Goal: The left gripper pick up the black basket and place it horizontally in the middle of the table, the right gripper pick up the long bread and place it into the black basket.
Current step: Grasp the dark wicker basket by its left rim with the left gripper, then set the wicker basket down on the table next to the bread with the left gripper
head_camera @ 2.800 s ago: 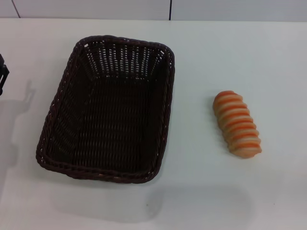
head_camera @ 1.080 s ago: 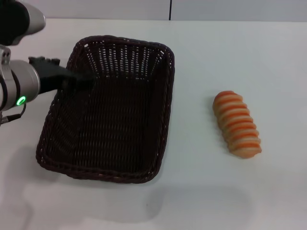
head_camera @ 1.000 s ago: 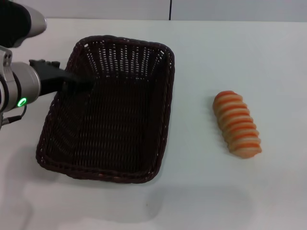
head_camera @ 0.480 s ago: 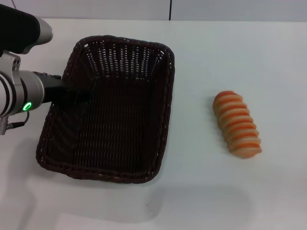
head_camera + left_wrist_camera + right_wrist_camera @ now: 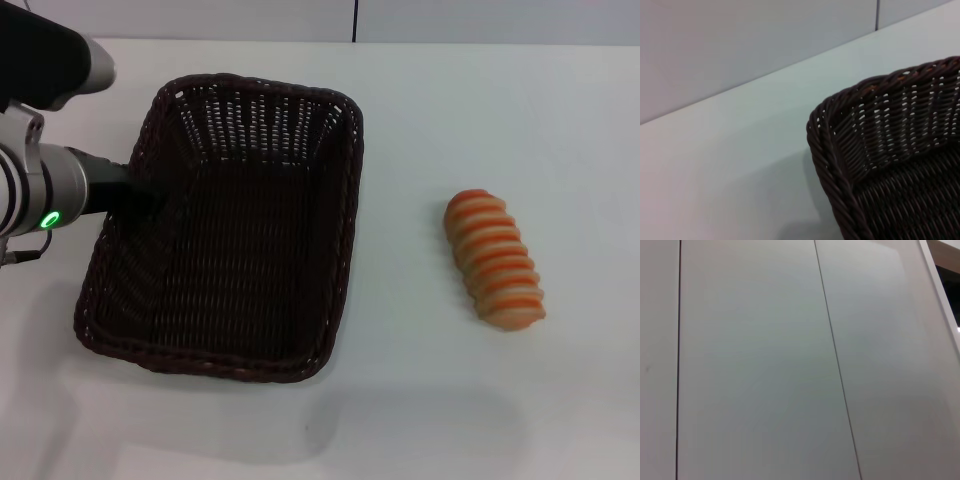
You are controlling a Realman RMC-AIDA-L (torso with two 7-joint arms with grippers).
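The black basket (image 5: 345,220) lies on the white table (image 5: 420,400), left of the middle, its long side running away from me. My left gripper (image 5: 148,195) reaches in from the left, and its black finger tip lies over the basket's left rim. The left wrist view shows the basket's far corner (image 5: 880,150) close up. The long bread (image 5: 495,260) lies on the table to the right of the basket, apart from it. My right gripper is out of view; its wrist view shows only a grey panelled wall.
A grey wall (image 5: 200,18) runs along the table's far edge. Bare tabletop lies between the basket and the bread and along the front.
My left arm has come in from the left to the basket's left rim and slid a little nearer along it. The basket and bread have stayed where they were.
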